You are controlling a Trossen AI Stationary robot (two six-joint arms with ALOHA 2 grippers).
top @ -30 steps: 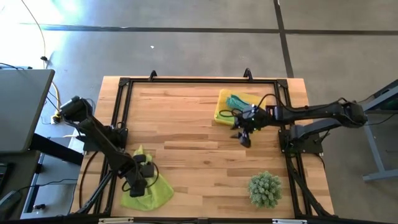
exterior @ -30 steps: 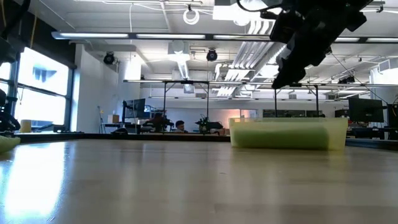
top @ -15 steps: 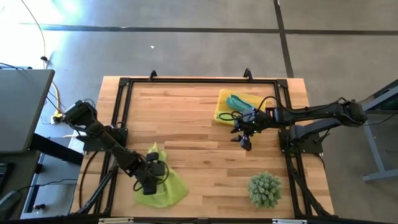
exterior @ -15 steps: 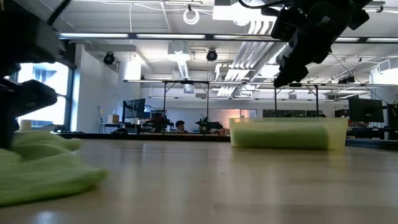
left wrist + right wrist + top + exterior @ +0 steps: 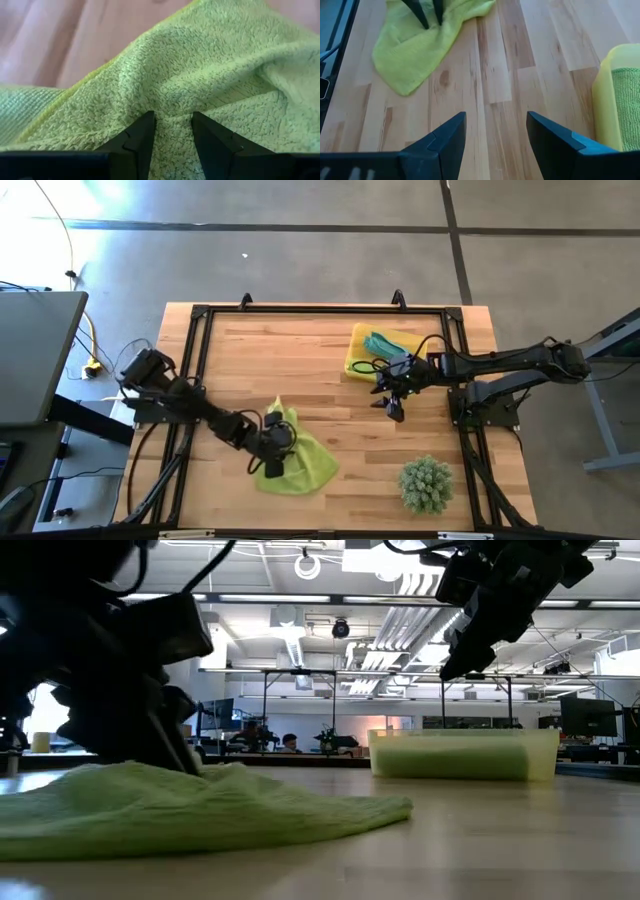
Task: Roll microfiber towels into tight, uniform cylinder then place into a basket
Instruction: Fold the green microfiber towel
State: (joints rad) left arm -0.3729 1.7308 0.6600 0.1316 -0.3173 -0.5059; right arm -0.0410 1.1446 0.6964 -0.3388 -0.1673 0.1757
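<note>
The left gripper presses on and slides a crumpled lime-green microfiber towel lying near the front of the wooden slatted surface. Farther back, the right gripper hangs spread and empty just beside the shallow yellow plastic basket, which holds teal and green cloths.

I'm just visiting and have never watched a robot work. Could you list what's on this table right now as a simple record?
Loose towel: lime-green towel, crumpled on the table
Left end effector: part open, pressing on and sliding that towel
Right end effector: open, empty, hanging beside the basket
Basket: yellow tray with a teal towel and a green towel inside
Also there: spiky green plant
</note>
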